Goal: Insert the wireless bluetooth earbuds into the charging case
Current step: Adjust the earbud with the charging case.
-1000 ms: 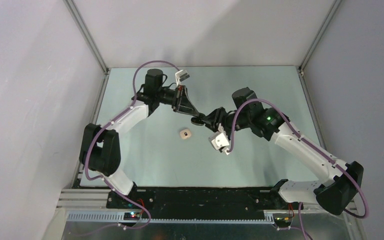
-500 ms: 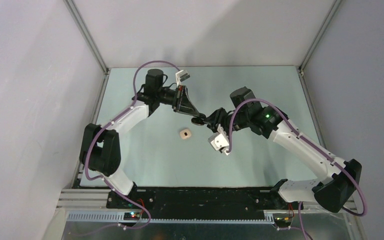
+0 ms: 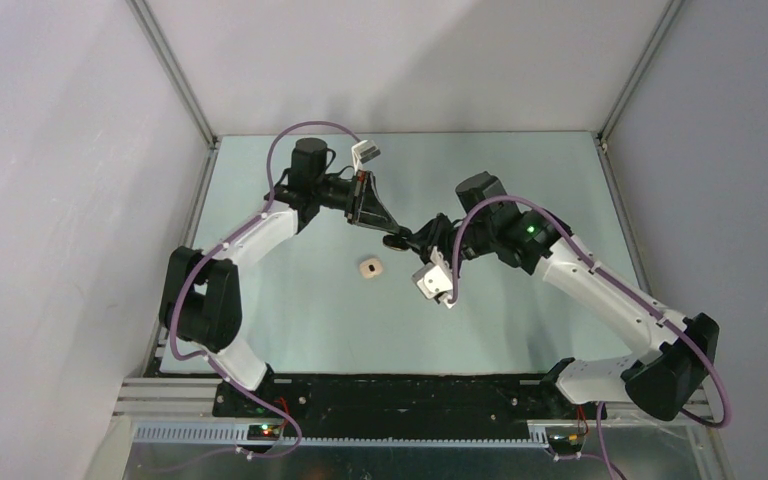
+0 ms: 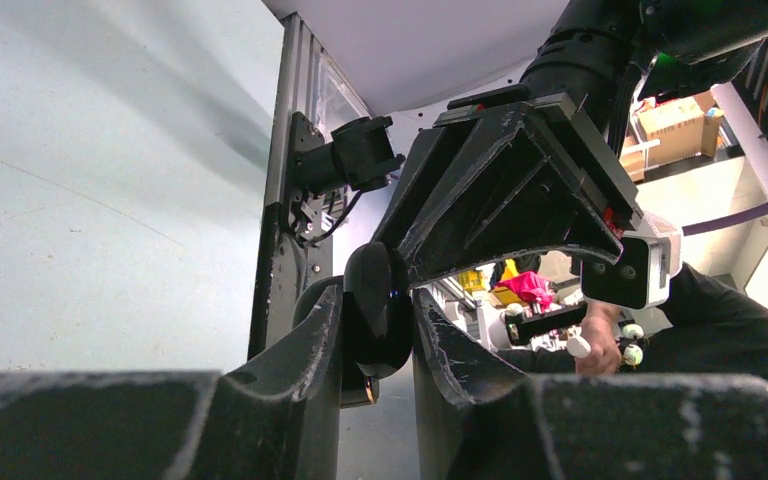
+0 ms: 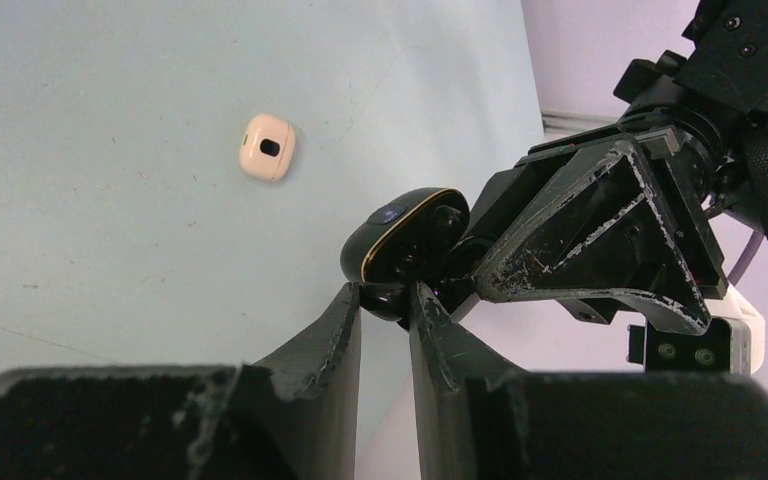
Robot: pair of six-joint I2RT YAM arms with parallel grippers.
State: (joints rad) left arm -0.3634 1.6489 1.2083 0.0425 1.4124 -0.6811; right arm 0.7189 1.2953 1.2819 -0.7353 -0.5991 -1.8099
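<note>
Case (image 4: 376,295) clamped in L claw (image 4: 377,325); R claw (image 5: 384,293) tips at it, grip unclear.

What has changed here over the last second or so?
The right arm eased a little leftward, bringing the right tool up to the black case. Its fingers narrowed around the case's lower edge, but whether it grips yet is unclear. The left tool stayed put, clamped on that case, and the beige case lay unmoved on the table.
</note>
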